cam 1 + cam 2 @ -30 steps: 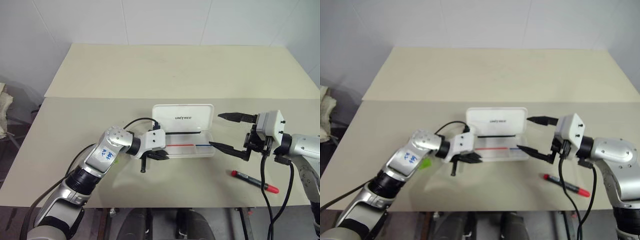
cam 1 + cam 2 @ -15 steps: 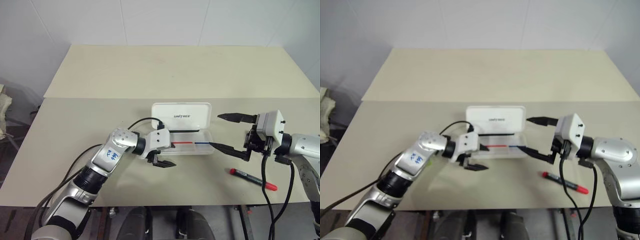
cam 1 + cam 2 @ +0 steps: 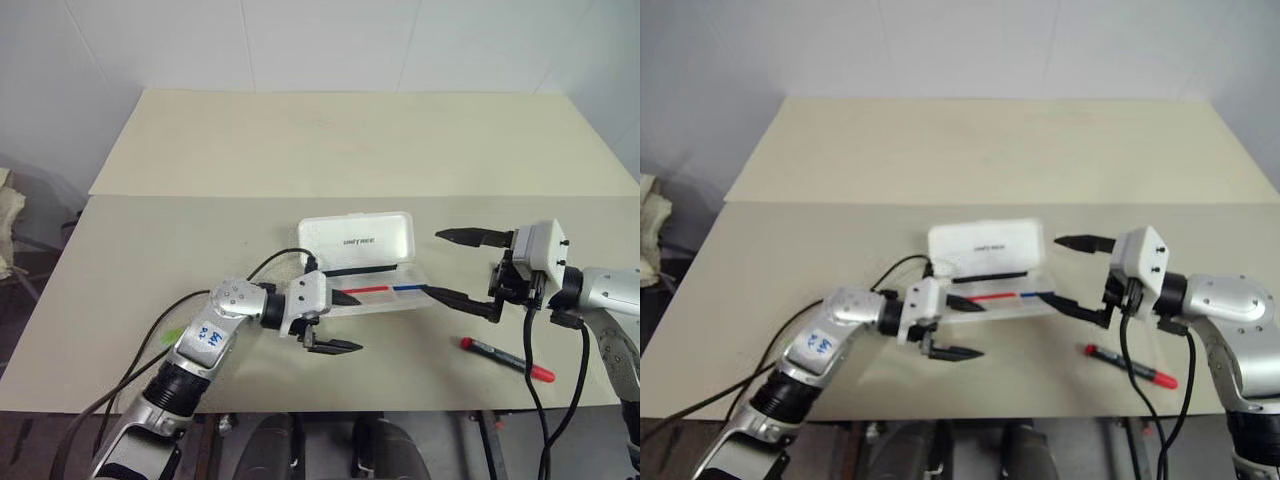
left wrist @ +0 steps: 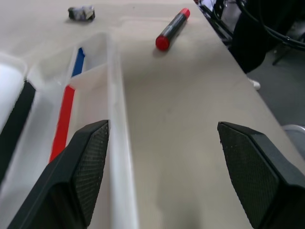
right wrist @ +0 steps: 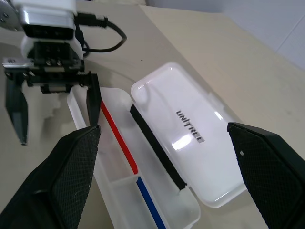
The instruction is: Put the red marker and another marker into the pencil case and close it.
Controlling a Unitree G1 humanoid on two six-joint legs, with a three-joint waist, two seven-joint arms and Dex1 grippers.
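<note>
The white pencil case (image 3: 358, 240) lies open mid-table, its lid tipped back and its clear tray (image 3: 412, 301) in front. My left gripper (image 3: 340, 322) is open at the tray's left end, one finger (image 4: 86, 162) over the tray's front wall and the other (image 4: 252, 167) over bare table. My right gripper (image 3: 462, 267) stands open and empty just right of the case. The red marker (image 3: 507, 360) lies on the table near the front edge, below the right gripper, also in the left wrist view (image 4: 171, 29). A bit of the green marker (image 3: 172, 334) shows behind my left forearm.
A thin red stick (image 3: 362, 290) and a thin blue one (image 3: 408, 288) lie in the tray, and a black strip (image 3: 355, 270) runs along the hinge. A black cable (image 3: 275, 258) loops from my left wrist. The table's front edge (image 3: 420, 412) is close in front of the marker.
My left gripper has opened and swung right and toward the front edge, along the tray's left end. The case has shifted slightly, and its lid has tilted. The right arm has held still.
</note>
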